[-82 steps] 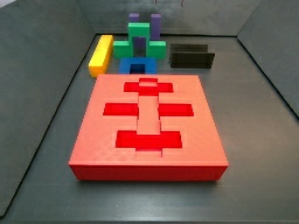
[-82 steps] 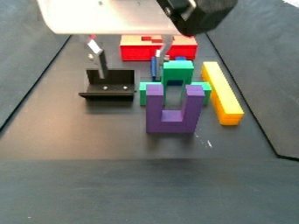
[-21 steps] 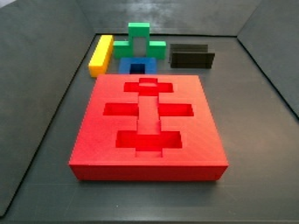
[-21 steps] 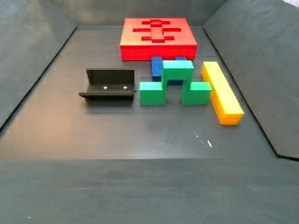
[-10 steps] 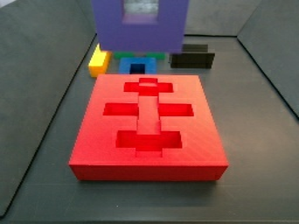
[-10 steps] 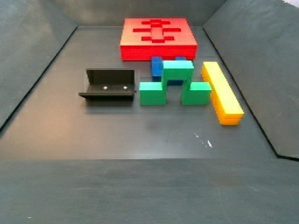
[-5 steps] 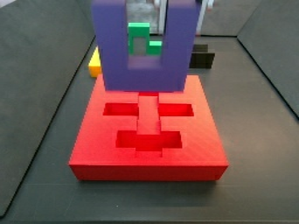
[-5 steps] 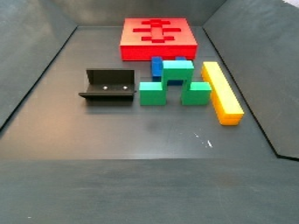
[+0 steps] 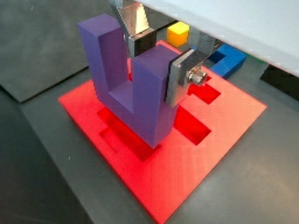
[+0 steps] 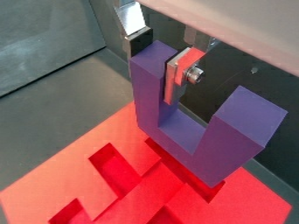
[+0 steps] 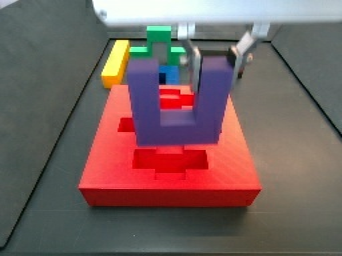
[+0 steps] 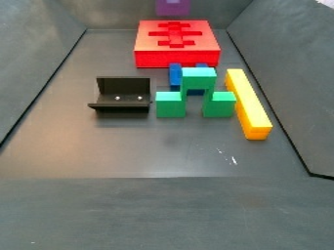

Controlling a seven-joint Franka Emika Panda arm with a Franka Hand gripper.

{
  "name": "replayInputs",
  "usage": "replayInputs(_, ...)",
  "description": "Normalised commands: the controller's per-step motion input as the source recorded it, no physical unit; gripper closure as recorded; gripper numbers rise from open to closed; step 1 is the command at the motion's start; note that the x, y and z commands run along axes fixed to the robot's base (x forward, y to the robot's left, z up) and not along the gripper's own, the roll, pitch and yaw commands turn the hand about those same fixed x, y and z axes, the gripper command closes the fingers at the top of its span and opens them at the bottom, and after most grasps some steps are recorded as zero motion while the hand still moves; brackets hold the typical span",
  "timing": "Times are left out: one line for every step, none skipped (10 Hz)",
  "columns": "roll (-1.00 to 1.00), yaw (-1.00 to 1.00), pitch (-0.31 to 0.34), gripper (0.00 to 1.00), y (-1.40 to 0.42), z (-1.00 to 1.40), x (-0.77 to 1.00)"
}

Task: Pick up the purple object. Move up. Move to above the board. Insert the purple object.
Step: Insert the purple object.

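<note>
Purple object lower over the board
The gripper point(image 11: 214, 55), clamped on the purple object point(image 11: 175, 103), has descended, prongs up, above the board point(image 11: 107, 158).

Dark floor point(image 12: 156, 146) under board point(image 12: 179, 54), fixture point(image 12: 123, 96), green block point(image 12: 196, 91), yellow bar point(image 12: 248, 101); gripper point(image 11: 214, 50) above.

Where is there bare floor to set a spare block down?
Bare floor lies in front of the fixture and green block. It's crowded between the yellow bar and the board, over which the gripper holds the purple object.
</note>
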Motion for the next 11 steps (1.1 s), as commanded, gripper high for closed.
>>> replayInputs(0.46,0.29,0.004,1.00,-0.31,-0.07,-0.01)
replayInputs(0.32,0.28,0.000,1.00,-0.29,-0.16,0.00)
replayInputs(0.33,0.24,0.000,1.00,-0.19,-0.27,0.00)
replayInputs(0.26,0.11,0.000,1.00,0.00,-0.19,0.00)
replayInputs(0.14,0.00,0.026,1.00,0.04,-0.11,0.00)
replayInputs(0.05,-0.03,0.019,1.00,0.01,-0.10,-0.01)
replayInputs(0.00,-0.08,0.000,1.00,0.00,-0.14,-0.01)
replayInputs(0.00,-0.21,0.000,1.00,-0.09,-0.13,0.00)
replayInputs(0.00,-0.26,0.014,1.00,-0.09,-0.13,0.01)
replayInputs(0.00,-0.27,0.013,1.00,-0.12,-0.16,0.07)
replayInputs(0.00,-0.28,0.037,1.00,-0.11,-0.18,0.14)
